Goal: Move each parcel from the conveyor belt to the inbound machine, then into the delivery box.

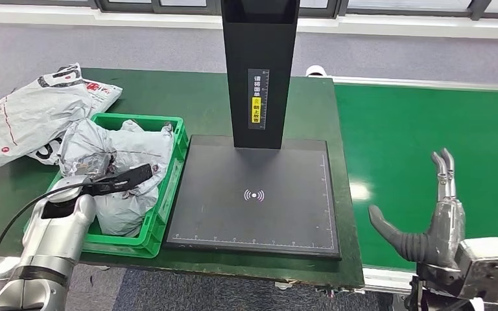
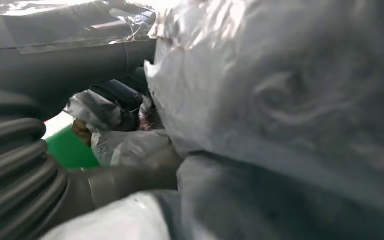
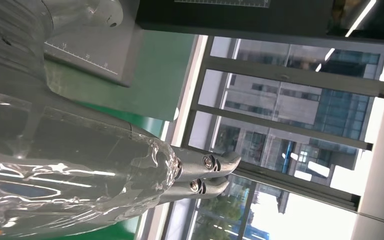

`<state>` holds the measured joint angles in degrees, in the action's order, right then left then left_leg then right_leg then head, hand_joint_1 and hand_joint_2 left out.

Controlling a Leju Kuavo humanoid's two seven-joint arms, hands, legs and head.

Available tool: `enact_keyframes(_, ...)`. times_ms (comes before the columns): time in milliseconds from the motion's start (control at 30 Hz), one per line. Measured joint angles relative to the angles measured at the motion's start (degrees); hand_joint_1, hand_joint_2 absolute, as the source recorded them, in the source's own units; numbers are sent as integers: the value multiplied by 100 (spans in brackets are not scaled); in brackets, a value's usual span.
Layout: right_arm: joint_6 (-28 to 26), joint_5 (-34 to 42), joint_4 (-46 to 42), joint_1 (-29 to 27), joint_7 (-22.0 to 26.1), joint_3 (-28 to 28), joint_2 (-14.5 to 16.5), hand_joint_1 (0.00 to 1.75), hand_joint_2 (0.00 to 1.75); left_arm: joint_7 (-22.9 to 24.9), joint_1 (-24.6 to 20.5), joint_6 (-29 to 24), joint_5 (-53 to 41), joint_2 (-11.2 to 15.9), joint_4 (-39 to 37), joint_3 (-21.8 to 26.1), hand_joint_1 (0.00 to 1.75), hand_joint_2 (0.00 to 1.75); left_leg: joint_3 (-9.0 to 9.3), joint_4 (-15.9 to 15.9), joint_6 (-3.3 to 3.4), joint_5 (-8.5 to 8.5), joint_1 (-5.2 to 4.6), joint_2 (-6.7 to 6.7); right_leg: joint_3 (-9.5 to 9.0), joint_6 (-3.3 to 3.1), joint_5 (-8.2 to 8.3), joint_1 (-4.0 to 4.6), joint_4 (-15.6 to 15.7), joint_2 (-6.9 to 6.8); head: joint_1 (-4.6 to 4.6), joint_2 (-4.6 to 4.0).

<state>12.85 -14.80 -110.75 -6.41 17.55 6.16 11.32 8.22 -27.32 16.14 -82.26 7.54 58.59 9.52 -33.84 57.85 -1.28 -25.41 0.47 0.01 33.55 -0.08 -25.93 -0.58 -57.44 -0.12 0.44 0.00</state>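
Note:
My left hand [image 1: 113, 178] lies low in the green delivery box [image 1: 168, 194], its dark fingers stretched out flat on the crumpled grey parcels [image 1: 123, 146] heaped there. In the left wrist view its thumb [image 2: 70, 57] and a finger [image 2: 130, 175] stand wide apart against a big grey parcel [image 2: 280, 110] that hides their tips. My right hand [image 1: 438, 214] hovers open over the green conveyor belt [image 1: 428, 123], fingers straight, thumb out, holding nothing. The black inbound machine plate [image 1: 253, 194] lies bare between the box and the belt.
The machine's black pillar [image 1: 259, 71] rises behind the plate. A large white parcel lies on the green table left of the box. The table's front edge runs just below the box and plate. Windows [image 3: 290, 110] stand beyond the belt.

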Motion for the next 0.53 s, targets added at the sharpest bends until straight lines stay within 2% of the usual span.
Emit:
enact_keyframes(33, 1, 1, 19, 21, -8, 0, 0, 0, 175, -49, 6, 26, 46, 10, -29, -11, 0, 0, 1, 0, 0, 0, 0, -1, -1, 0, 0, 0, 0, -1, 0, 0)
enact_keyframes(333, -30, 50, 103, 66, -9, 0, -5, 0, 175, -674, -18, 117, 730, 72, -152, -140, 0, 0, 8, 0, 8, 6, 1, -26, -13, 1, -1, -6, 0, -34, 0, 0)
enact_keyframes(533, -101, 118, 111, -6, 90, 0, -43, 0, 175, -900, -98, -127, 1509, 86, -177, -172, 0, 0, 7, 2, 12, 8, 1, -38, -12, 3, 0, -8, 6, -49, 0, 0)
